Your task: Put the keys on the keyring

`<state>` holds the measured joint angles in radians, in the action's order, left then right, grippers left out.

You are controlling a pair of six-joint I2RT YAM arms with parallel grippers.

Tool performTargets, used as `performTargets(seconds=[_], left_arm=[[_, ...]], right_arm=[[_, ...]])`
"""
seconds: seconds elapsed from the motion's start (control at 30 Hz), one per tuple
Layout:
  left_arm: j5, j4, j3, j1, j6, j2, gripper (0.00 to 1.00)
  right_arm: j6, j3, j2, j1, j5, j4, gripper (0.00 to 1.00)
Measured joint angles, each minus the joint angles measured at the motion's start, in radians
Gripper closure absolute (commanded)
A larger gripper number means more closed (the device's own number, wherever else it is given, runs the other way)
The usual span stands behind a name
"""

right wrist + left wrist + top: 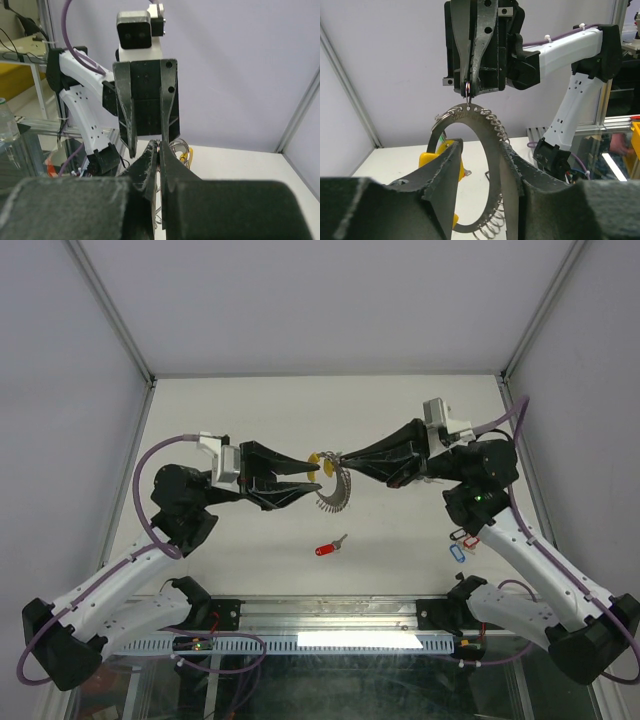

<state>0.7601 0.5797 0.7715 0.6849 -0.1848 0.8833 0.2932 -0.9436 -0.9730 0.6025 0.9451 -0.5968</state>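
The keyring [335,495], a flat grey crescent edged with small wire coils, hangs in the air at mid-table. My right gripper [338,457] is shut on the keyring's top edge; in the left wrist view the right gripper [468,90] pinches it from above. My left gripper [312,469] faces it, jaws apart. The keyring's band [492,150] passes between the left fingers, close to the right-hand finger [522,175]. A yellow-tagged key [427,159] sits just behind the left-hand finger [445,170], at the ring. A red-tagged key [327,548] lies on the table below.
Three more tagged keys, one blue [457,552], one black and one red [460,536], lie beside the right arm's forearm. White walls with metal posts enclose the table on three sides.
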Motion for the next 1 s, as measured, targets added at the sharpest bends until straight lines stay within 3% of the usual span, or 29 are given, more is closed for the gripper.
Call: performTargets(seconds=[0.27, 1.0], left_arm=[[-0.028, 0.048, 0.001, 0.030, 0.015, 0.006, 0.73], [-0.051, 0.102, 0.006, 0.063, 0.025, 0.027, 0.80]], right_arm=[[0.058, 0.001, -0.022, 0.074, -0.047, -0.080, 1.00], [-0.007, 0.006, -0.043, 0.148, -0.123, -0.037, 1.00]])
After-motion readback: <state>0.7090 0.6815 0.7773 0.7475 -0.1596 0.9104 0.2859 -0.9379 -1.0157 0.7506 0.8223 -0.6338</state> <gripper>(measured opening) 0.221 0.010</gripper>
